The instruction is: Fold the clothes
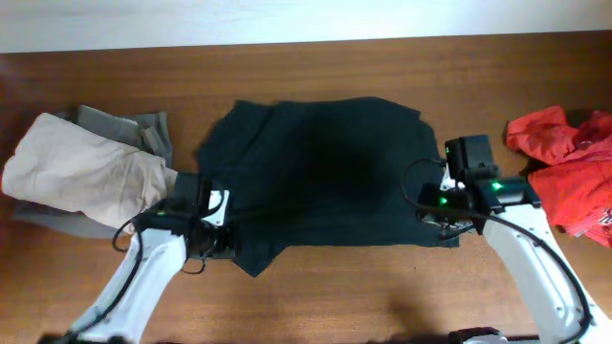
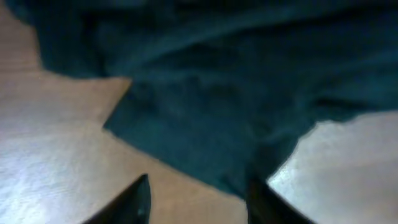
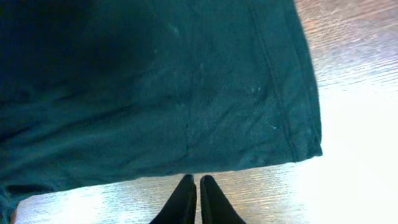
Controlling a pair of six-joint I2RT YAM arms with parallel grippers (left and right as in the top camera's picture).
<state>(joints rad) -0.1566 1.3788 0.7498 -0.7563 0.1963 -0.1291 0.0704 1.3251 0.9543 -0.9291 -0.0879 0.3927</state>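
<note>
A dark teal T-shirt (image 1: 325,172) lies spread flat in the middle of the wooden table. My left gripper (image 1: 216,229) is at the shirt's lower left corner. In the left wrist view it is open (image 2: 199,194), with a corner of the shirt (image 2: 205,130) just ahead and touching the right finger. My right gripper (image 1: 436,212) is at the shirt's right edge. In the right wrist view its fingers (image 3: 198,188) are shut and empty over bare wood, just off the shirt's edge (image 3: 186,106).
A beige garment (image 1: 81,172) lies on a grey one (image 1: 148,129) at the left of the table. A red garment (image 1: 574,167) lies at the right edge. Bare wood (image 1: 363,287) shows along the front.
</note>
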